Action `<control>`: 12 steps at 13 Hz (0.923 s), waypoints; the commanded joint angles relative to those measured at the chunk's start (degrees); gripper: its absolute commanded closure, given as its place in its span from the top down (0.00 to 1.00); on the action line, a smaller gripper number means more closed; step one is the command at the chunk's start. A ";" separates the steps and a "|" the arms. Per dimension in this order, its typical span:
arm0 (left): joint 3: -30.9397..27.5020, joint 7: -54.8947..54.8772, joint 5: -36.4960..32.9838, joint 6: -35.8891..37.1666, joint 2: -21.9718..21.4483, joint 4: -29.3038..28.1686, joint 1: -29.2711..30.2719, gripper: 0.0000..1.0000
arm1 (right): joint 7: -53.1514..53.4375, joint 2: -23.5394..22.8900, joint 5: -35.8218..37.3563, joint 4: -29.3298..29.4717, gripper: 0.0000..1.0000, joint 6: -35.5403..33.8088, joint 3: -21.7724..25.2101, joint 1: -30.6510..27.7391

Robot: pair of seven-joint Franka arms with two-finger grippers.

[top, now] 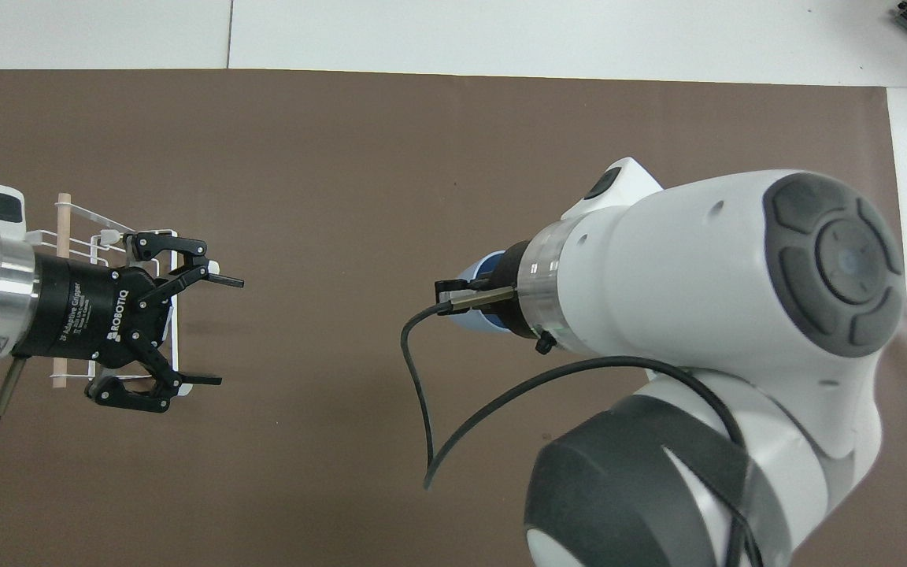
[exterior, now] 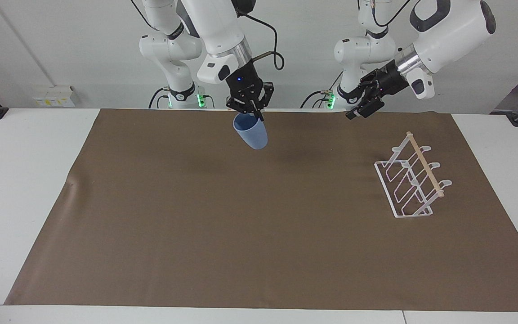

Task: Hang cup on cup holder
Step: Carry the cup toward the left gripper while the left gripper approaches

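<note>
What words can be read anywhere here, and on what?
"ROBOTIQ": on the left claw, along its black body.
"2F Adaptive Gripper": smaller print beside it, only partly legible; I'm unsure of it.
Nothing readable on the cup, the rack or the right claw.

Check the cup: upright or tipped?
Tipped. The cup hangs slanted from the right gripper, which is shut on its rim, its base lower and angled toward the cup holder.
</note>
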State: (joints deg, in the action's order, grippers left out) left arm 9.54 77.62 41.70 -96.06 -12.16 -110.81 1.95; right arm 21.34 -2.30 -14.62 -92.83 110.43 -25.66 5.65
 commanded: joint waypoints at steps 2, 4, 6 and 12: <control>-0.49 2.53 10.57 -6.06 -4.80 -8.01 2.18 1.00 | 7.80 0.54 -1.55 -1.65 0.00 7.67 0.17 6.11; -0.66 3.41 13.40 -6.68 -4.62 -8.11 3.23 1.00 | 12.30 -0.07 -1.63 -1.74 0.00 13.56 0.17 9.46; -0.66 3.41 14.89 -7.30 -4.80 -8.98 3.85 1.00 | 16.78 -0.43 -5.29 -1.74 0.00 18.21 0.17 10.70; -0.93 2.89 14.64 -4.93 -6.82 -12.15 3.94 1.00 | 20.67 -1.04 -12.59 -1.66 0.00 22.55 0.17 12.19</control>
State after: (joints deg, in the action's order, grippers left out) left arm 8.66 80.16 55.25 -101.63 -16.44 -120.55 5.55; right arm 41.26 -3.15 -23.17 -94.30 131.65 -25.66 17.68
